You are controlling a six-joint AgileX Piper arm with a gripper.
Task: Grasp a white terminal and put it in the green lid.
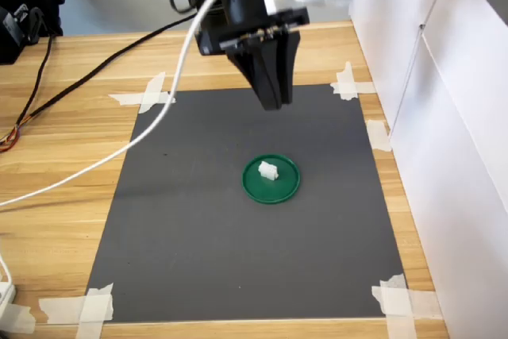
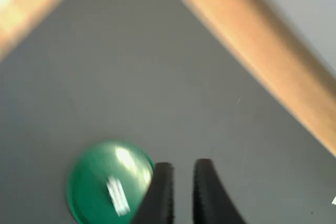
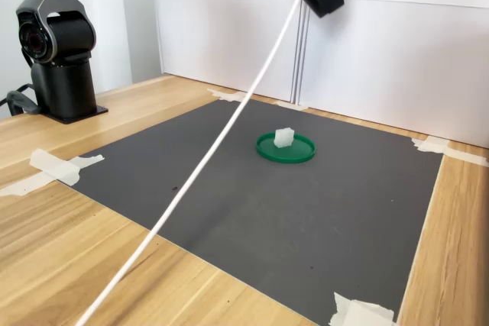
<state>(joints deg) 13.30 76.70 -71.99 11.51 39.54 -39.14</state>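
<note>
Gripper [image 1: 271, 102] raised well above the dark mat [image 1: 198, 228], fingers nearly pressed together with a thin gap, holding nothing. Green lid [image 1: 271, 179] lies flat on the mat below and just to one side of the fingertips. White terminal [image 1: 268, 171] sits inside the lid, apart from the gripper. Mat taped to the wooden bench [image 1: 71, 117].
</note>
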